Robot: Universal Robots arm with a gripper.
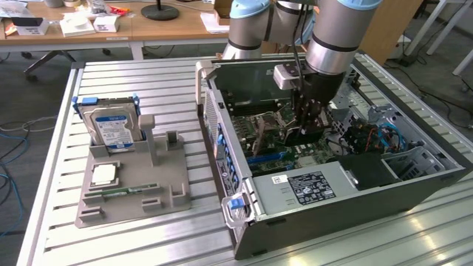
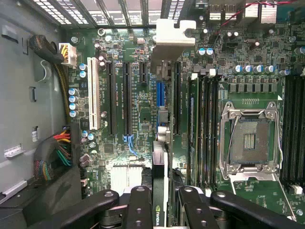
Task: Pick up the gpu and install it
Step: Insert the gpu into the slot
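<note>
Exterior view: bright, even indoor light from overhead. The slatted metal counter [image 1: 148, 77] throws broad white glare toward its near corners. Soft, short shadows lie beside the grey holder [image 1: 133, 205]. The inside of the computer case [image 1: 333, 191] reads darker, shaded under the arm [image 1: 333, 39], whose metal sleeve carries a vertical highlight.

Wrist view: circuit board [image 2: 143, 119] evenly lit, colours clear. The metal bracket of the graphics card [image 2: 158, 191] is washed pale. Black fingers [image 2: 140, 210] of the end effector [image 2: 164, 193] show small glints on their screws. The cable bundle [image 2: 52, 157] is lit well enough to show its coloured wires.
</note>
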